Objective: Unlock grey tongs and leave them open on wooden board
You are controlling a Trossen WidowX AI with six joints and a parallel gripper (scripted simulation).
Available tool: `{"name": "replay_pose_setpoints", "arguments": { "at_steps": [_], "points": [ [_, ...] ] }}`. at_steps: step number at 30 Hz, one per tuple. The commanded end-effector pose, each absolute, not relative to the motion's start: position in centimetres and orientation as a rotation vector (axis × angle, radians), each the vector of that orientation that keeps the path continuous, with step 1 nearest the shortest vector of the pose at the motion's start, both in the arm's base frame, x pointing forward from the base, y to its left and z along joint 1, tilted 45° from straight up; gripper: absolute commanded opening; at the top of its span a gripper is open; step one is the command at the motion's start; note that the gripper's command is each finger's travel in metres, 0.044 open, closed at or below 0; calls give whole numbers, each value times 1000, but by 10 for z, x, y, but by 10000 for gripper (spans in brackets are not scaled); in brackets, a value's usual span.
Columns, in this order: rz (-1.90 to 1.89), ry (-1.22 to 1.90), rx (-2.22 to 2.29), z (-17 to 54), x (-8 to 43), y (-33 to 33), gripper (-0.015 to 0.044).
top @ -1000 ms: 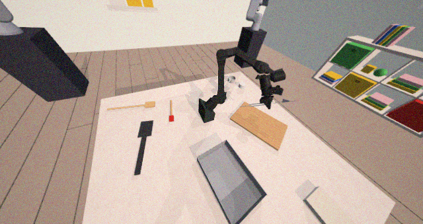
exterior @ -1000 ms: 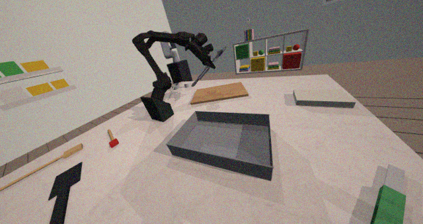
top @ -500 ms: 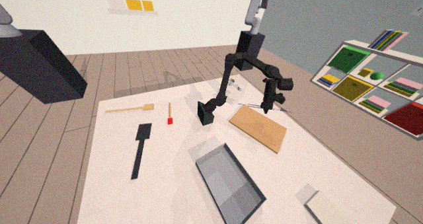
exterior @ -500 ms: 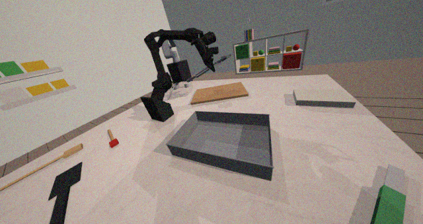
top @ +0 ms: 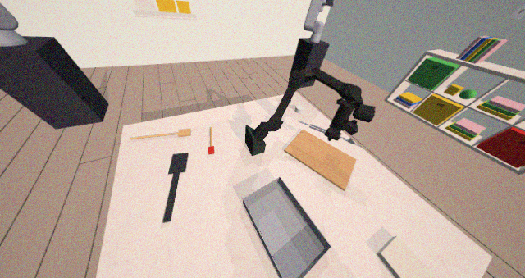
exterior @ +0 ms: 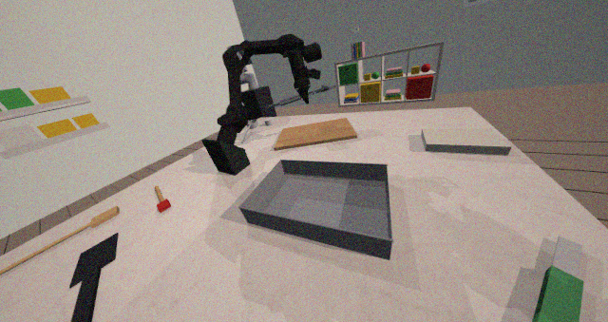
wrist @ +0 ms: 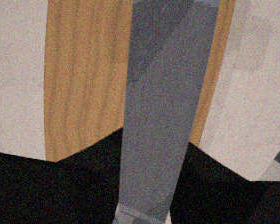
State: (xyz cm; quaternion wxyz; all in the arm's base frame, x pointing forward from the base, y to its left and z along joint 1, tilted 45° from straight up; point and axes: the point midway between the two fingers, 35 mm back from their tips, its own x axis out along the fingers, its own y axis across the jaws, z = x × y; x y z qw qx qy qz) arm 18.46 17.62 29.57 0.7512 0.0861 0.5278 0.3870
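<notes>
My gripper (top: 332, 136) (exterior: 306, 99) (wrist: 148, 132) points down above the back of the table, near the wooden board (top: 320, 159) (exterior: 315, 134) (wrist: 86, 75). It is shut on the grey tongs (top: 315, 127) (exterior: 291, 100) (wrist: 163, 100), which hang in the air, a little tilted; in the exterior view their right end is higher. In the wrist view their broad grey face runs up between the black fingers, with the board showing beneath. Whether the arms are locked or free cannot be told. The roasting tin (top: 304, 212) (exterior: 318, 233) stands empty in front of the board.
A black spatula (top: 173, 192) (exterior: 97, 260), a wooden spoon (top: 184, 133) (exterior: 105, 216) and a small red-headed tool (top: 211, 150) (exterior: 163, 205) lie left of the tin. A pale slab (top: 406, 262) (exterior: 467, 147) lies right of it. A green block (exterior: 560, 293) is at the near right.
</notes>
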Motion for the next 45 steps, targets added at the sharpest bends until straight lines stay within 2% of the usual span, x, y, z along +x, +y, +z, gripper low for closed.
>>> {"name": "replay_pose_setpoints", "arguments": {
  "at_steps": [1,45],
  "points": [
    [884,1209,222,301,187,177,-150],
    [909,1259,251,272,197,210,-150]
  ]
}}
